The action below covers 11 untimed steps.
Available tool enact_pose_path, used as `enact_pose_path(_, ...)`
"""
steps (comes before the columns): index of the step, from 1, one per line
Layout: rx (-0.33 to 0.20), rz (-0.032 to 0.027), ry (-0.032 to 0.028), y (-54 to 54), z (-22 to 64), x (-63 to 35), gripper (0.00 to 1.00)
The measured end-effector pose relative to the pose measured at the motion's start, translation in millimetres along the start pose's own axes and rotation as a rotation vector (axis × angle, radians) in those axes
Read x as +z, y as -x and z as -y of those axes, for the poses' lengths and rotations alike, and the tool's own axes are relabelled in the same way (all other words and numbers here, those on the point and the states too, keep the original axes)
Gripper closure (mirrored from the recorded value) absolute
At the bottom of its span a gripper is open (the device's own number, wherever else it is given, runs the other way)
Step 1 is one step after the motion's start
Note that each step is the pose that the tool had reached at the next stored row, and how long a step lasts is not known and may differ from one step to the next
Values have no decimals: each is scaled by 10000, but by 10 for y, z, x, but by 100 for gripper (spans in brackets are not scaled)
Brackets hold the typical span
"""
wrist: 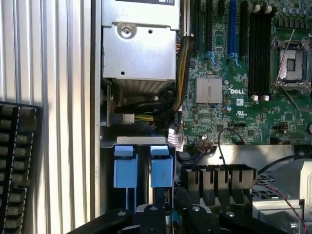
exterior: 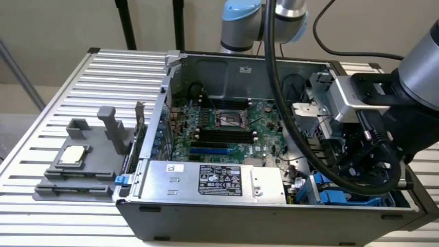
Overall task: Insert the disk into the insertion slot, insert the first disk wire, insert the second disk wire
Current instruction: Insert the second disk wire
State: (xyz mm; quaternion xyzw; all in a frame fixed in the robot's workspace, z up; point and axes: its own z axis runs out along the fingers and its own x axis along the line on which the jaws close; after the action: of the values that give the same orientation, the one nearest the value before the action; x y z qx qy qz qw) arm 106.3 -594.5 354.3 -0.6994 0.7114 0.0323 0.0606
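My arm reaches into the open computer case [exterior: 274, 206] on the slatted counter [exterior: 103, 82], at the corner toward the exterior view's right. The end effector [wrist: 168, 214] hangs low over the drive bays; its dark fingers [wrist: 148, 217] show in the wrist view, but I cannot tell whether they are spread or pinching anything.

Just beyond the fingers stand two bright blue clip tabs [wrist: 162, 170] side by side on the insertion slot [wrist: 141, 195]. I cannot make out the disk itself there. In the exterior view, blue plastic [exterior: 343, 198] shows beneath my wrist at the same corner.

The silver box with a black label [exterior: 216, 180] lies along the case's near wall. The motherboard [exterior: 226, 128] lies behind it. A grey fixture with upright posts [exterior: 86, 154] sits on the counter outside the case, toward the exterior view's left.
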Motion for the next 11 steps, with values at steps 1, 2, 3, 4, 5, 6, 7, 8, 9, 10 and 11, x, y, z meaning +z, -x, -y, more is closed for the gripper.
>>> enact_pose_path(1,-1,4,0,0,1,-1,75)
enact_pose_path(2,-1,5,0,0,0,-1,75)
enact_pose_path(3,-2,5,-1,1,1,-1,75)
enact_pose_path(4,-2,6,-1,1,1,-2,75)
enact_pose_path(5,-1,4,-1,1,0,-3,75)
enact_pose_path(6,-2,4,-1,1,1,-4,75)
enact_pose_path(7,-2,5,0,1,1,-4,75)
enact_pose_path(8,-2,4,0,1,1,-4,75)
enact_pose_path(9,-2,4,-1,1,1,-4,75)
enact_pose_path(10,-2,4,-1,1,1,-5,75)
enact_pose_path(11,-2,5,0,1,1,-5,75)
